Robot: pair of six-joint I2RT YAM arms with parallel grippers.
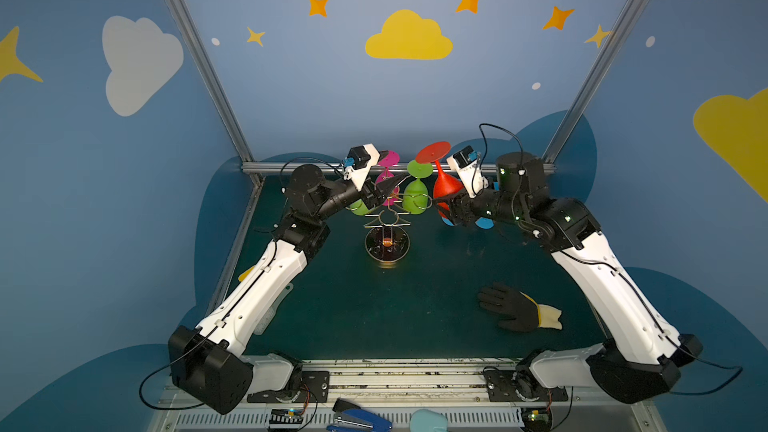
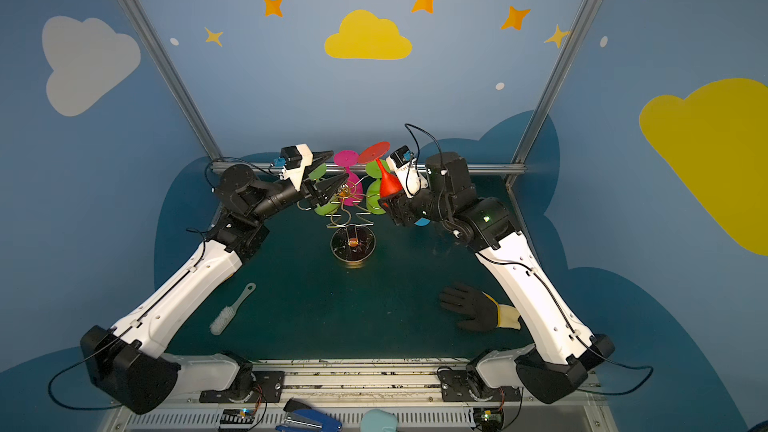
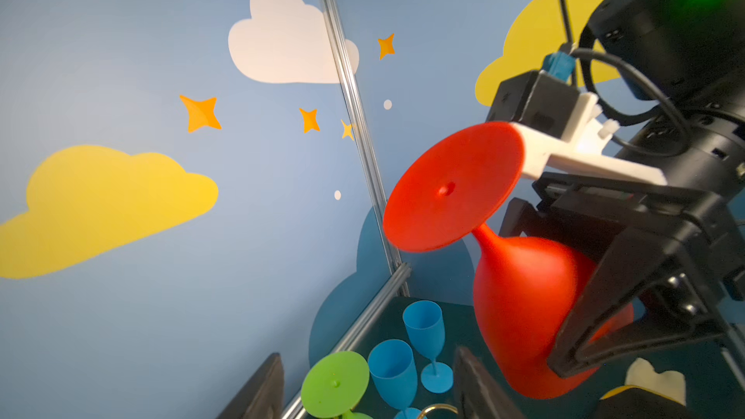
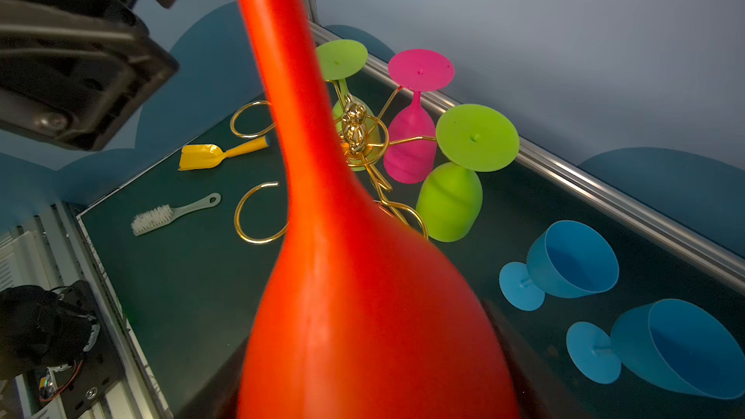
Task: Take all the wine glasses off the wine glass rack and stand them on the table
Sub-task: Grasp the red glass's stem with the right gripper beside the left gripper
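My right gripper (image 1: 445, 206) is shut on the bowl of a red wine glass (image 1: 445, 187), held upside down with its foot up. No wire touches its foot or stem in the left wrist view, where the red wine glass (image 3: 520, 296) fills the right side. It blocks the middle of the right wrist view as the red wine glass (image 4: 363, 296). The gold wire wine glass rack (image 1: 387, 245) stands just left of it, with green glasses (image 1: 415, 197) and a pink glass (image 2: 347, 184) hanging on it. My left gripper (image 2: 338, 166) is open and empty beside the rack's top.
Blue glasses (image 4: 572, 264) rest on the table at the back right. A black glove (image 1: 509, 305) lies front right, a brush (image 2: 230, 311) front left, and a yellow scoop (image 4: 209, 155) beyond it. A blue stapler (image 1: 359, 419) sits off the mat in front.
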